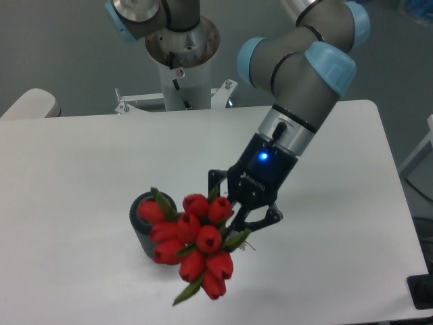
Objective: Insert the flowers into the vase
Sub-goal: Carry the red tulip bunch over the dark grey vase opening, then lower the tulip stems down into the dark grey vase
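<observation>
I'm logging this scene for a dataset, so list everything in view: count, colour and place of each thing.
flowers: one bunch, red buds with green leaves, held in the gripper, front centre, overlapping the vase's right side in this view
vase: one, dark grey, upright on the table, front left of centre, partly hidden by the flowers
table: one, white, filling most of the view
mount: one, white post with a metal base plate, behind the table's far edge
arm: one, grey with light blue caps, reaching in from the upper right
gripper: one, black with a blue light, shut on the flowers
</observation>
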### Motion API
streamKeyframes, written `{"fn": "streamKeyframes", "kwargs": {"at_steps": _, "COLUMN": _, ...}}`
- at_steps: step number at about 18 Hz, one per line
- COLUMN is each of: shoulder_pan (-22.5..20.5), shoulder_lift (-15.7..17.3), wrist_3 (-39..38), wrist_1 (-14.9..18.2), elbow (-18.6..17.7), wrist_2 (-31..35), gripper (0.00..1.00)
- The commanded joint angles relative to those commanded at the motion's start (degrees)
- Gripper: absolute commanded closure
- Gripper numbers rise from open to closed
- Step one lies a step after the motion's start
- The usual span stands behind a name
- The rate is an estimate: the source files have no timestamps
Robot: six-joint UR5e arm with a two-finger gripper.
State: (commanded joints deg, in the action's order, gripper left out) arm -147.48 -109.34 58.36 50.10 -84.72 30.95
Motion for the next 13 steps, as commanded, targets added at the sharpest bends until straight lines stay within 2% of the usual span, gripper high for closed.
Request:
{"fn": "streamKeyframes", "kwargs": {"at_steps": 4, "shoulder_pan": 0.0, "shoulder_lift": 0.7, "wrist_3": -0.9, "wrist_1": -0.5, "elbow": -2.1, "wrist_2": -7.2, "gripper": 0.89}}
{"fn": "streamKeyframes", "kwargs": {"at_steps": 7, "shoulder_pan": 0.1, "shoulder_lift": 4.1, "wrist_3": -3.3, "wrist_1": -0.7, "elbow": -3.9, "wrist_2": -7.9, "gripper": 0.89}}
{"fn": "streamKeyframes", "kwargs": {"at_steps": 10, "shoulder_pan": 0.4, "shoulder_lift": 8.0, "wrist_3": -2.7, "wrist_1": -1.0, "elbow": -8.6, "wrist_2": -8.0, "gripper": 0.89}}
{"fn": "streamKeyframes", "kwargs": {"at_steps": 13, "shoulder_pan": 0.7, "shoulder_lift": 10.5, "wrist_3": -2.6, "wrist_1": -3.8, "elbow": -12.9, "wrist_2": -8.1, "gripper": 0.89}}
